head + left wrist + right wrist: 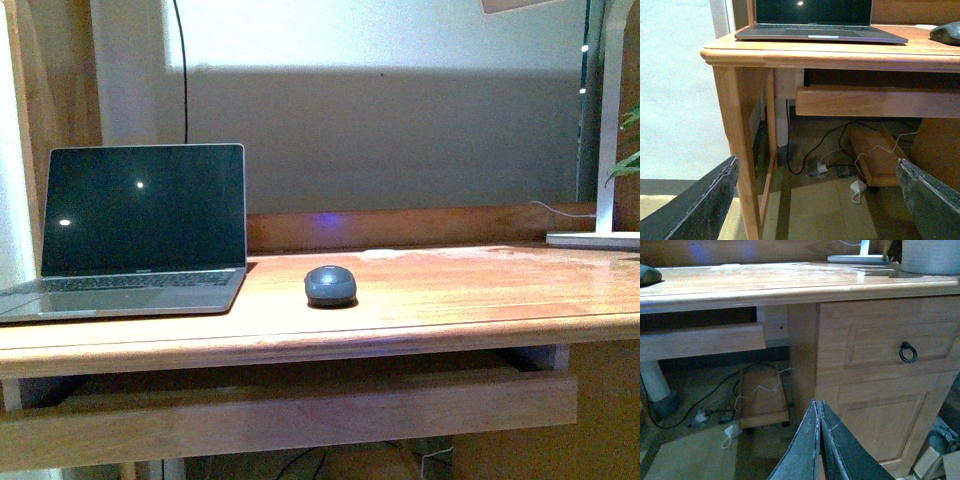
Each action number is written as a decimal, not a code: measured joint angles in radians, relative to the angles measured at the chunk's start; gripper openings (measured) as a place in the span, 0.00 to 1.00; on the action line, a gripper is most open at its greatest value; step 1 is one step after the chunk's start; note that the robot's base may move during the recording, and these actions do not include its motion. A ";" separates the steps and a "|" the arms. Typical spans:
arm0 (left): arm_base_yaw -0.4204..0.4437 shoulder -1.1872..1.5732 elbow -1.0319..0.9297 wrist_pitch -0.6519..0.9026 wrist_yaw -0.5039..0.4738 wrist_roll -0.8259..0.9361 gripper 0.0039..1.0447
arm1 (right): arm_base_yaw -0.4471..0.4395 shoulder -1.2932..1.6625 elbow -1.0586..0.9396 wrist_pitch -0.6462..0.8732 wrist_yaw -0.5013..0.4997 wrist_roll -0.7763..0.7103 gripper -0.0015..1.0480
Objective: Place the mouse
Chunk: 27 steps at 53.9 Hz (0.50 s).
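The dark grey oval mouse [331, 286] sits on the wooden desk [450, 300], just right of the open laptop [135, 235]. It also shows at the edge of the left wrist view [947, 33] and of the right wrist view [649, 275]. Neither arm shows in the front view. My left gripper [817, 200] is open and empty, low in front of the desk's left leg. My right gripper [818, 412] is shut with nothing between its jaws, low in front of the desk's cabinet door.
A white lamp base [593, 239] stands at the desk's back right, with a plant leaf [628, 160] beside it. A pull-out shelf [290, 420] hangs under the desktop. Cables and a wooden box [875, 155] lie on the floor below. A ring handle [908, 353] is on the drawer.
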 joint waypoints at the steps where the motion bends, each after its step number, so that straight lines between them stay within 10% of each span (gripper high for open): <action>1: 0.000 0.000 0.000 0.000 0.000 0.000 0.93 | 0.000 0.000 0.000 0.000 0.000 0.000 0.03; 27: 0.000 0.000 0.000 0.000 0.000 0.000 0.93 | 0.000 0.000 0.000 0.000 0.000 -0.002 0.71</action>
